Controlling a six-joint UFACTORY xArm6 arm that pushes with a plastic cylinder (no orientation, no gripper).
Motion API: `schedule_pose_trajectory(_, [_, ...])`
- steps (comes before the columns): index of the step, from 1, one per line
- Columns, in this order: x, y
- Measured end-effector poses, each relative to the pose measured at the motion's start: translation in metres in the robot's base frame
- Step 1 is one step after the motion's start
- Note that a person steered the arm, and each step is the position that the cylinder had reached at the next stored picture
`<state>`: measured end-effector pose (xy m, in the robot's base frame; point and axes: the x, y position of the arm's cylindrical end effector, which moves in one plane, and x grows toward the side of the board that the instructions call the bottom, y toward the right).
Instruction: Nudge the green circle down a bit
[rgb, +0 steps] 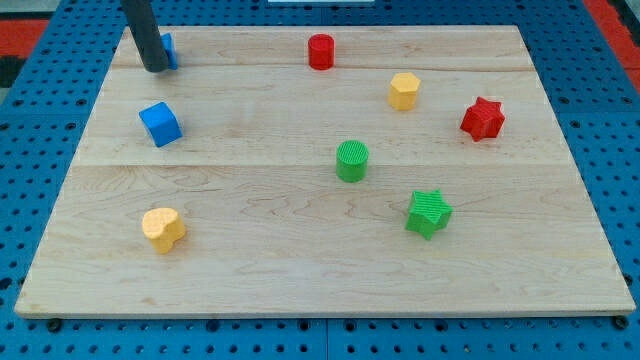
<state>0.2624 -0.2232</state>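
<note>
The green circle (352, 160) is a short green cylinder standing near the middle of the wooden board (320, 275). My tip (155, 68) is at the board's top left, far to the view's left and above the green circle. It stands right in front of a blue block (168, 50) that it partly hides. The rod rises out of the view's top edge.
A green star (429, 213) lies below and right of the green circle. A blue cube (160, 123) and a yellow heart-like block (163, 229) are at the left. A red cylinder (320, 51) is at the top middle, and a yellow hexagon (404, 90) and a red star (482, 118) are at the top right.
</note>
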Motion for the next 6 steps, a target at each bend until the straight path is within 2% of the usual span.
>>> schedule_pose_trajectory(1, [-0.008,0.014])
schedule_pose_trajectory(3, [0.056,0.146])
schedule_pose_trajectory(6, [0.162,0.219])
